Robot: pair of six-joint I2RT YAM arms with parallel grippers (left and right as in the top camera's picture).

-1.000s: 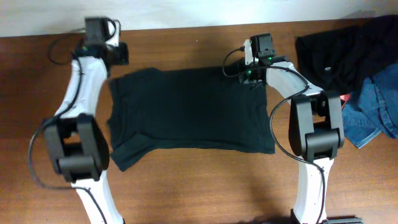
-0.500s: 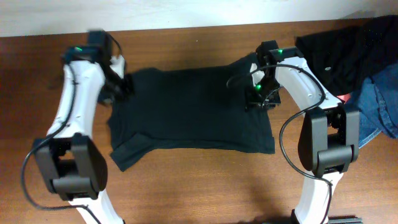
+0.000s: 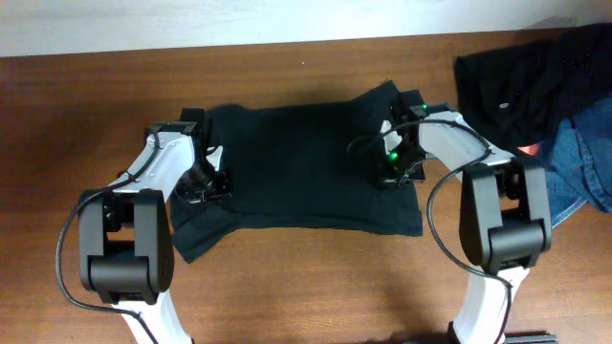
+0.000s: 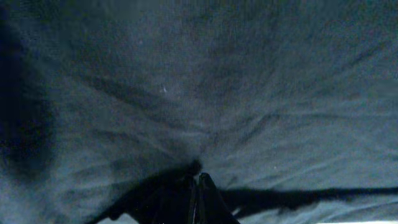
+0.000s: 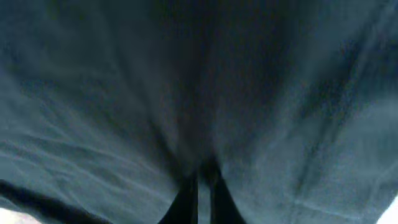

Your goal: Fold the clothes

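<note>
On the table's middle: the black T-shirt (image 3: 296, 162) lies spread on the brown wooden table (image 3: 306, 287), its far right corner lifted and bunched, 1 sleeve sticking out at the near left.
Left gripper (image 3: 206, 180): down on the shirt's left edge; in the wrist view its fingertips (image 4: 198, 186) are pressed together on nothing, just touching the cloth, creases fanning out from them.
Right gripper (image 3: 394, 170): down on the shirt's right side, jaws closed tight; in its wrist view (image 5: 202, 186) the dark fabric gathers into the tips.
In the way: both white arms lie across the shirt's 2 side edges and hide them.
Far right: a black garment (image 3: 521, 81) and blue jeans (image 3: 583, 162) heaped together, apart from the shirt, just beside the right arm.
</note>
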